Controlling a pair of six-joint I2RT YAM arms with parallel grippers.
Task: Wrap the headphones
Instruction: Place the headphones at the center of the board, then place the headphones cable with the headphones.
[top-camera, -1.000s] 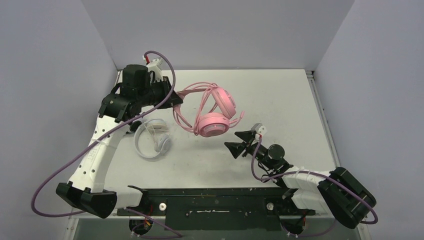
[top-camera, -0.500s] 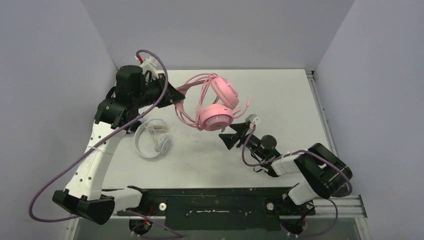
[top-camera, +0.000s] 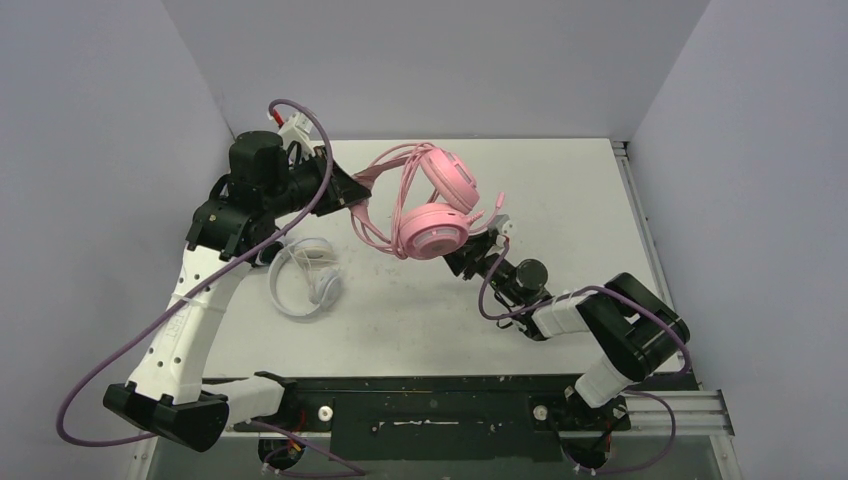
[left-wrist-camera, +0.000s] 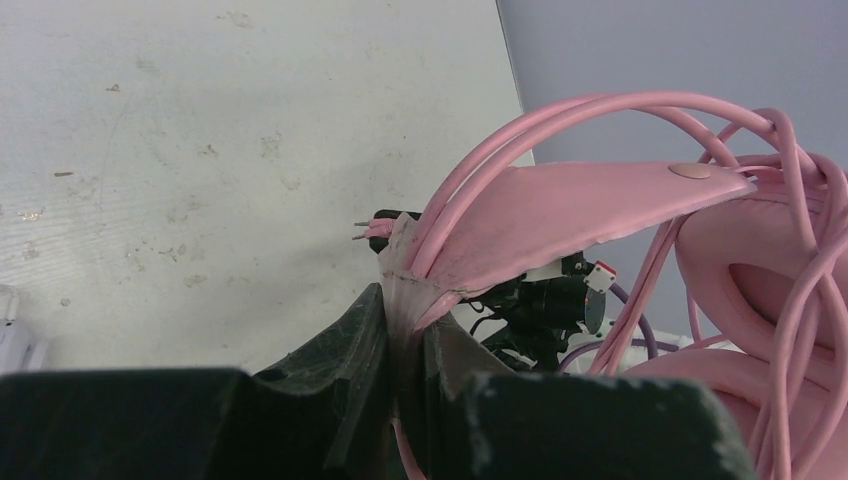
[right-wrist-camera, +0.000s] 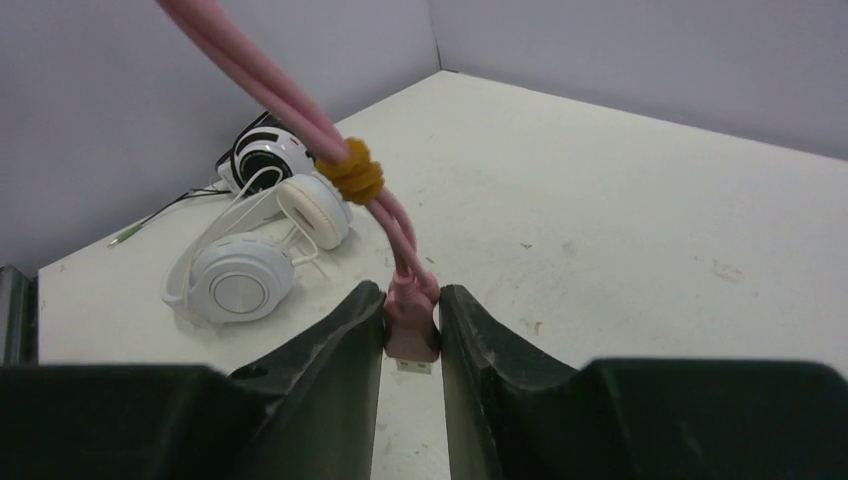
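The pink headphones (top-camera: 432, 208) hang above the table, their pink cable (top-camera: 372, 232) looped several times round the headband. My left gripper (top-camera: 352, 192) is shut on the end of the pink headband (left-wrist-camera: 580, 200), which is pinched flat between its jaws (left-wrist-camera: 405, 315). My right gripper (top-camera: 468, 252) sits just under the lower earcup, shut on the cable's pink plug (right-wrist-camera: 410, 330). A yellow tie (right-wrist-camera: 352, 172) binds the cable above the plug. The white headphones (top-camera: 305, 278) lie flat on the table to the left. The black-and-white headphones (right-wrist-camera: 265, 155) lie beyond them near the wall.
The table (top-camera: 560, 190) is walled on the left, back and right. A thin black cable (right-wrist-camera: 160, 222) trails from the black-and-white headset along the left wall. My left arm (top-camera: 200, 290) stretches over the table's left side.
My right gripper moved up and left to the pink headphones and closed on the plug. The left gripper carried the headphones slightly back and right, then held still.
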